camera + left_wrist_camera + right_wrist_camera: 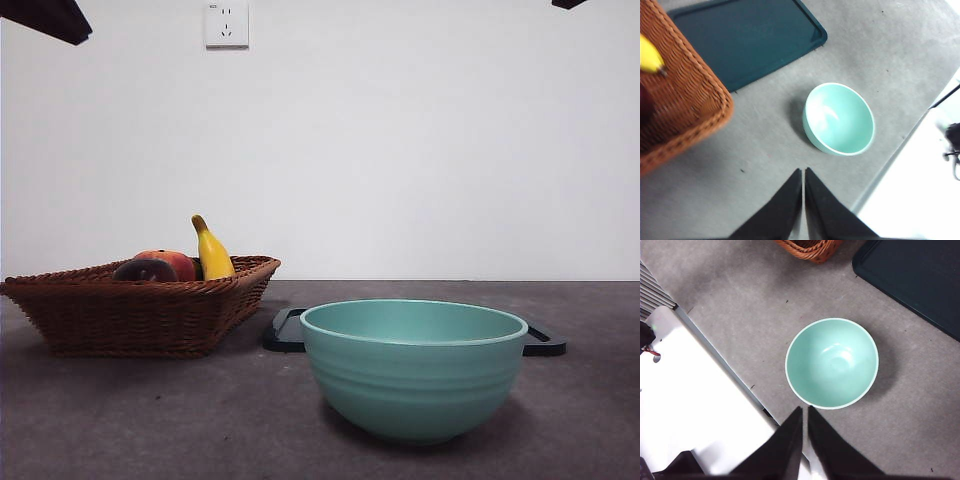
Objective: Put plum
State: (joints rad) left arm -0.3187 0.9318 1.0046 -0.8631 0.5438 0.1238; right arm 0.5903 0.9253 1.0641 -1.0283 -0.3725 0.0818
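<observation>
Left gripper (803, 172) and right gripper (804, 412), jaws pressed together and holding nothing, raised well above grey matte table (150, 420). Below both, smooth teal bowl (413, 368), open tabletop all around. Just behind, flat dark tray (283, 331). Beside it, woven wicker basket (140, 310) holding glossy dark plum (143, 270), red-orange fruit (176, 262), yellow banana (212, 252).

Both arms are high above the table. The left gripper (803, 172) is hanging with its two black jaws pressed together, and the right gripper (804, 410) is hanging likewise, jaws closed, holding nothing.
</observation>
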